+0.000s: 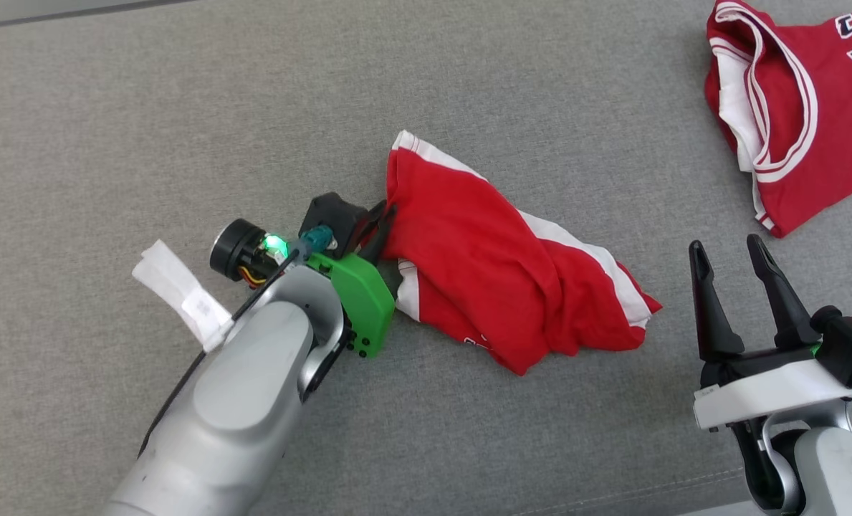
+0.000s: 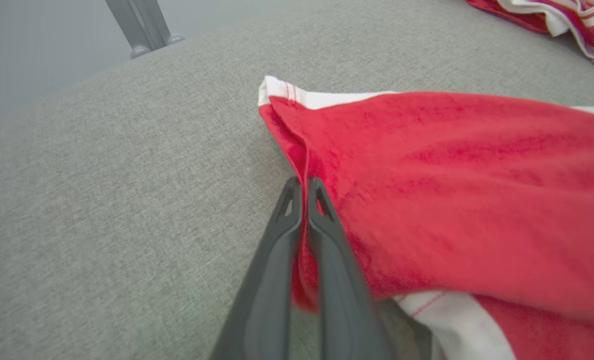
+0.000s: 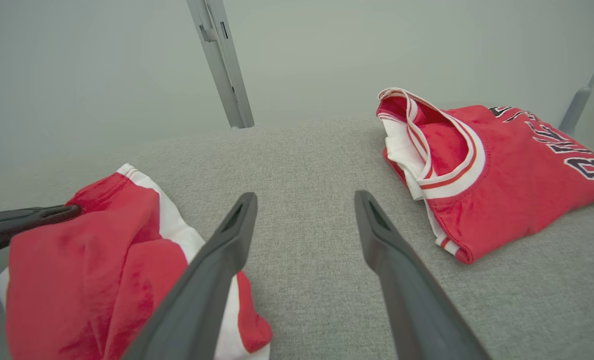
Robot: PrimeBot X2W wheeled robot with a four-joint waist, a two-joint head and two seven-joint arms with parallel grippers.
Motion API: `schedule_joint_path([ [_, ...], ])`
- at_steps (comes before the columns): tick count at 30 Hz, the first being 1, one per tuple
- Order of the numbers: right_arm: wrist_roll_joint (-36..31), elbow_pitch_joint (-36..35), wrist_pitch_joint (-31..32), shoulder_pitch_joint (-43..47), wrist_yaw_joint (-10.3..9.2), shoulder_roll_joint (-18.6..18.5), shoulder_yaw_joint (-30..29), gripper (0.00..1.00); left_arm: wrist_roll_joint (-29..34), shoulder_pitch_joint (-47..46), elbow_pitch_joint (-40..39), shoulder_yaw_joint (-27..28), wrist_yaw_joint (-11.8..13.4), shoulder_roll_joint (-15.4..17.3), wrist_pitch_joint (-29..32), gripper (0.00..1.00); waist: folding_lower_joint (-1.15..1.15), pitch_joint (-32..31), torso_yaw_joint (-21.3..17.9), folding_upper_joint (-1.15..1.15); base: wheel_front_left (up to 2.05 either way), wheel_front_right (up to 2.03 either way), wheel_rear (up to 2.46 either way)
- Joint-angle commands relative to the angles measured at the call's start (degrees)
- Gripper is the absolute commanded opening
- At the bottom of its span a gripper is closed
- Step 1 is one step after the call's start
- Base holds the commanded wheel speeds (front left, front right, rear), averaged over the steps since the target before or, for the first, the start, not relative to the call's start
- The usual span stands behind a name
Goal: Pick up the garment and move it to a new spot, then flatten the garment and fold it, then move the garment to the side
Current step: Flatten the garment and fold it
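The left gripper (image 2: 304, 186) is clamped on the crumpled red garment's (image 1: 497, 272) left edge. Better to lift slowly, so the thin fold does not slip. The right gripper (image 1: 725, 247) stands near, fingers apart.

Matt cloth garment (image 1: 483, 279), seemingly smooth, fine-knit surface (image 1: 146, 107)

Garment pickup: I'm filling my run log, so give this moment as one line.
left gripper: shut on garment edge | right gripper: open, off cloth | garment: crumpled, on grey surface | second jersey: far right
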Motion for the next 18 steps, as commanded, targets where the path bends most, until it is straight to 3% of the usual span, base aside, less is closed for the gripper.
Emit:
schedule_joint_path([
  [1, -0.51, -0.09, 0.25, 1.04, -0.06, -0.02, -0.45, 1.00, 0.44, 2.54, -2.51, -0.34, 0.55, 1.32, -0.50, 0.00, 0.00, -2.27, 2.09, 0.00, 0.00, 0.00, 0.00],
  [4, -0.56, -0.54, 0.88, 2.02, -0.06, 0.29, -1.19, 1.00, 0.07, 8.82, -10.39, -0.53, 2.19, 4.89, 0.57, 0.00, 0.00, -3.75, 3.32, 0.00, 0.00, 0.00, 0.00],
  [11, -0.71, -2.02, 2.22, 4.47, -0.06, 0.96, -2.11, 1.00, -2.93, 25.49, -26.42, 1.01, 8.71, 12.64, 6.40, 0.00, 0.00, -6.15, 5.04, 0.00, 0.00, 0.00, 0.00],
  [18, -0.76, -3.36, 3.25, 5.72, -0.06, 0.83, -2.41, 1.00, -4.22, 33.30, -29.29, 1.10, 11.97, 13.21, 5.44, 0.00, 0.00, -7.53, 5.88, 0.00, 0.00, 0.00, 0.00],
])
